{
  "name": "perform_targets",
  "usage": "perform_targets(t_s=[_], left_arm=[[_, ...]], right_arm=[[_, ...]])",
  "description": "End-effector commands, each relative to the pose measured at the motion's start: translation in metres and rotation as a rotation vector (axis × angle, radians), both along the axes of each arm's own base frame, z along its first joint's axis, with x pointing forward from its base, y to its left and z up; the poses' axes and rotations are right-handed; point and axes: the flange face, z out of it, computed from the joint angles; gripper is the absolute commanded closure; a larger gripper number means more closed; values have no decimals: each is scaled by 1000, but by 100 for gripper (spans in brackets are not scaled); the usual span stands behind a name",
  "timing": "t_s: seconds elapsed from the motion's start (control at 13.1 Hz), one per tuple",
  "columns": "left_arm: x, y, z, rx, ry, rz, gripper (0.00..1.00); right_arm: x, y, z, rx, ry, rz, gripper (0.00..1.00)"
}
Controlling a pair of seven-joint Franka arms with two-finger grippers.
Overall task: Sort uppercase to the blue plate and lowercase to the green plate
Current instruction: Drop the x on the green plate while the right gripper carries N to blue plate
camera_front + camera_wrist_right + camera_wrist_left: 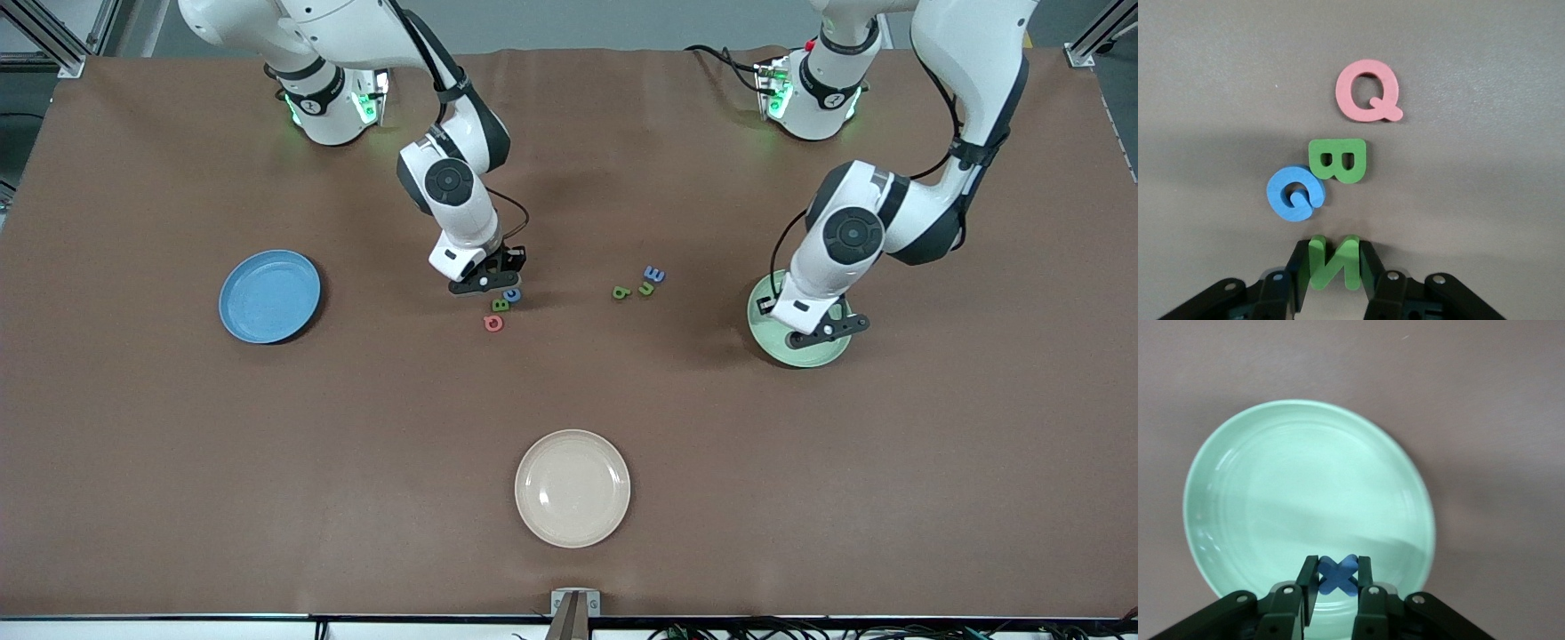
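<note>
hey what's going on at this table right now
Two arms are sorting foam letters. The left gripper holds a blue x over the green plate. The right gripper has its fingers around the green N on the table, beside the B, G and Q. The blue plate holds nothing.

Two arms in glossy white shells with dark grey-black joint sections and round black caps at the wrist joints; green indicator lights glowing at both bases. Thin black cables looping along forearms down to the wrists. Left gripper [1338, 600] and right gripper [1333, 283] matte black, two flat fingers each, small silver screws on the knuckles.
</note>
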Motion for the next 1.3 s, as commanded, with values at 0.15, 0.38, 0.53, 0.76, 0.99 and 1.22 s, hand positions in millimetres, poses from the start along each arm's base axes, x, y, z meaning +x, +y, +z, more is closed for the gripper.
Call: perform_targets(t_s=[0.15, 0.38, 0.53, 0.76, 0.99, 1.22], left_arm=[[-19, 36, -12, -35, 18, -57, 83], [-28, 36, -25, -58, 10, -59, 83], [-33, 36, -31, -61, 21, -60, 80], [-33, 35, -31, -63, 18, -62, 70], [-33, 34, -28, -62, 11, -67, 33], [-31, 13, -15, -68, -15, -103, 13]], right_arm=[[38, -60, 13, -21, 36, 64, 100], [71, -134, 53, -19, 117, 160, 100], [87, -188, 78, -7, 152, 216, 100], [100, -269, 108, -75, 182, 296, 100], [100, -335, 110, -70, 200, 333, 100], [91, -387, 96, -51, 189, 319, 99]])
